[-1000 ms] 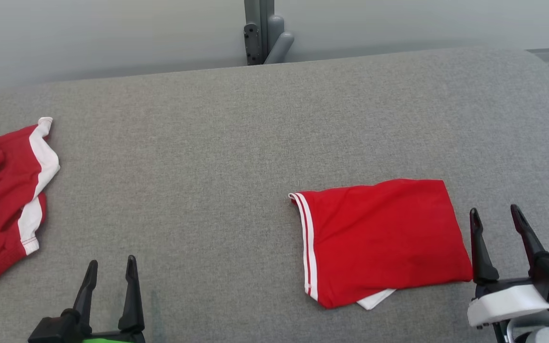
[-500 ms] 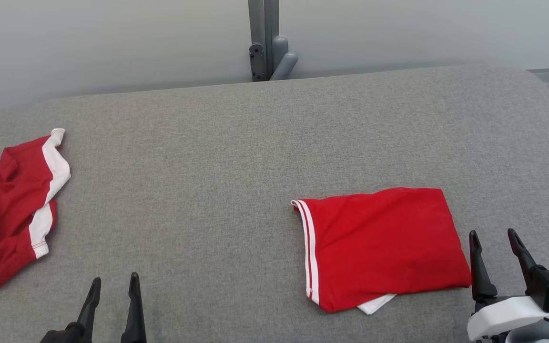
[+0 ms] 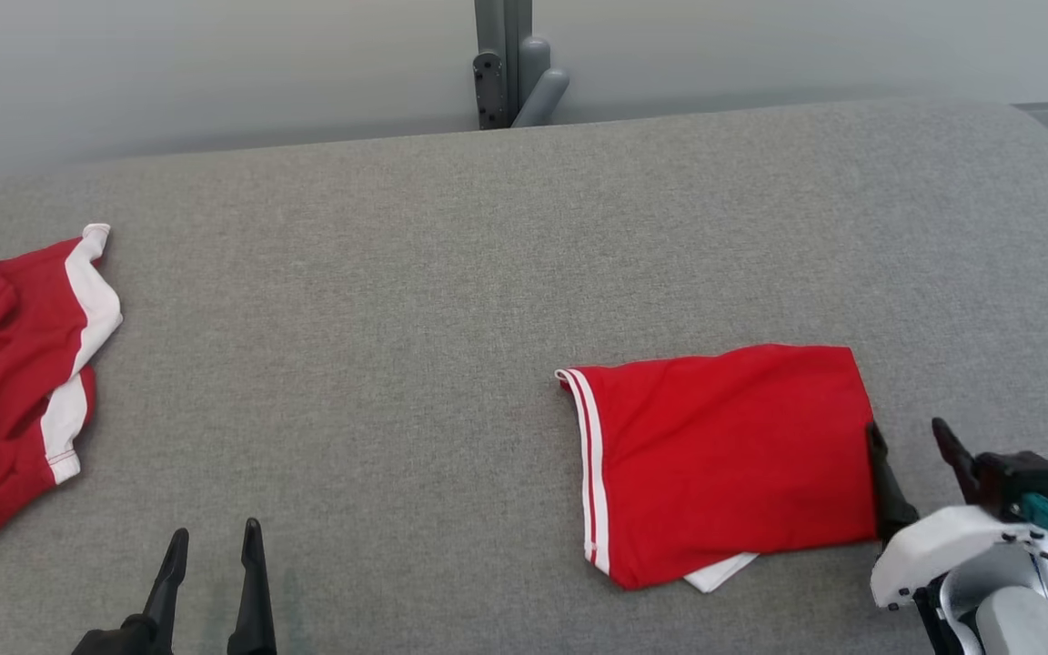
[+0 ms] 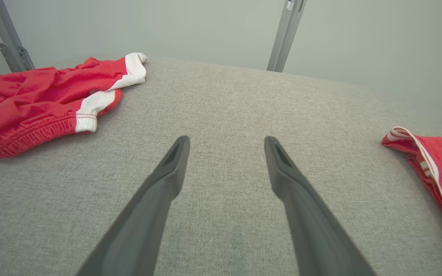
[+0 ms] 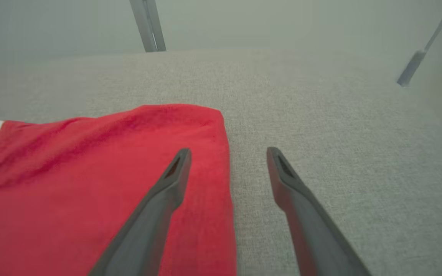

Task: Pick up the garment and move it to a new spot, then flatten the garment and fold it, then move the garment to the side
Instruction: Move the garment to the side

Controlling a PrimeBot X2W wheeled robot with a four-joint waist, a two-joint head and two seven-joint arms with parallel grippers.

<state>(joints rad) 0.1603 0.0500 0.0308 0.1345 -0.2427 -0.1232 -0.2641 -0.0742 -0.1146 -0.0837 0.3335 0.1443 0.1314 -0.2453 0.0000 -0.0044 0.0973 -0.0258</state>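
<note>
Right gripper (image 3: 904, 428) has swung left, so its spread fingers now straddle the right edge of the folded red garment (image 3: 724, 455). The garment lies on the right of the grey table (image 3: 397, 300), long axis left to right. Left gripper (image 3: 216, 529), also spread and empty, sits well apart. Crumpled shorts (image 3: 5, 382) lie far left, out of the way.

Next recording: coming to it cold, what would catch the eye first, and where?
The folded red garment with white side stripes lies right of centre on the grey fabric surface, and the open right hand is poised across its right edge, one finger over cloth, one over bare fabric. A second, crumpled red-and-white garment sits at the far left edge, apart from the open left hand at the near edge.
</note>
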